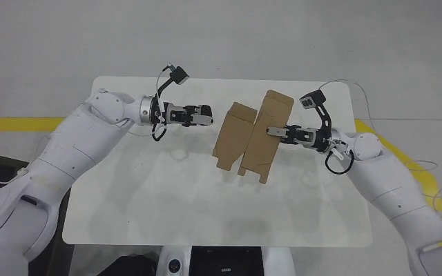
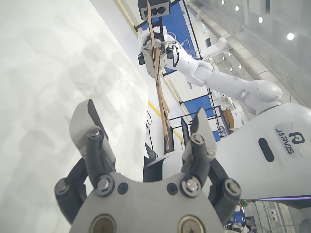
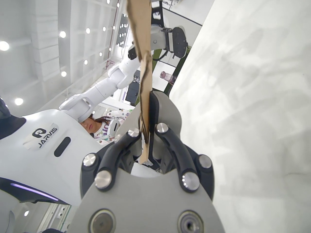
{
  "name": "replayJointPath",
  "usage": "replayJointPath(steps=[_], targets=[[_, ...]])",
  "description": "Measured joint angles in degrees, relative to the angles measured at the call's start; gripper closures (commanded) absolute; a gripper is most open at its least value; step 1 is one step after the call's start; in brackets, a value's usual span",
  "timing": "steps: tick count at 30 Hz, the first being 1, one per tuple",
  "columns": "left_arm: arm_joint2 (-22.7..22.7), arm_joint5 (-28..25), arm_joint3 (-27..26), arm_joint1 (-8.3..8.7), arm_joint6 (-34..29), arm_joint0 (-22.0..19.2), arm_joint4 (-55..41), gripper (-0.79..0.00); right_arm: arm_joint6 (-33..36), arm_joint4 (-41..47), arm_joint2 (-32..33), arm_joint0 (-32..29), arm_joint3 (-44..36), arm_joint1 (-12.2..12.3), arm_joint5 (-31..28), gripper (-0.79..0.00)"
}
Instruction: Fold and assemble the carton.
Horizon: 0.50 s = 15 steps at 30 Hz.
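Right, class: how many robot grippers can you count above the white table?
2. The left gripper hovers open beside the flat brown cardboard carton, not touching it; the right gripper is shut on that carton.

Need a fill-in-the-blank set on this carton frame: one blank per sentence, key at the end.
1. The right gripper is shut on the ____.
2. That item is ____, not yet formed into a box.
3. The left gripper holds nothing, and its fingers are ____.
4. The table under both arms is ____ in colour.
Missing words: carton; flat; open; white.
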Motion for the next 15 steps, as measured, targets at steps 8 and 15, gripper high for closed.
replayJointPath(steps=[8, 15], targets=[[-2.22, 3.36, -0.64, -0.39, 5.2, 2.55, 2.55, -0.785, -2.15, 2.45, -0.14, 0.75, 3.54, -1.89, 2.1, 0.0], [-4.06, 5.48, -5.44, -0.53, 8.41, 5.56, 5.21, -0.785, -9.14, -0.94, -0.59, 1.28, 4.45, -3.67, 3.32, 0.0]])
